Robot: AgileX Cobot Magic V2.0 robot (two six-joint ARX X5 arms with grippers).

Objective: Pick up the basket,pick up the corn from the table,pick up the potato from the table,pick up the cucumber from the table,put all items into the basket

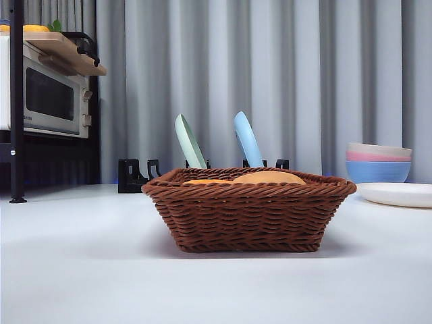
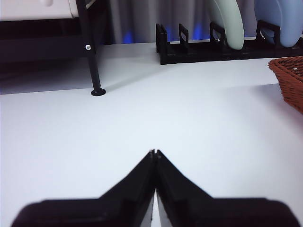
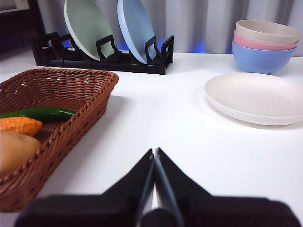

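Left gripper (image 2: 155, 152) fingers clenched, empty, low over bare surface (image 2: 142, 118); basket (image 3: 71, 94) well off beside it, carrying cucumber (image 3: 40, 114), corn (image 3: 19, 125), potato (image 3: 14, 151). Right gripper (image 3: 155, 151) clenched too, just beside the basket.

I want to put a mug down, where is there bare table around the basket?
Bare table lies between the basket and the white plate, running up to the rack. Another open stretch lies on the basket's other side, toward the shelf leg. It is crowded by the bowls, and the basket holds the cucumber, corn and potato.
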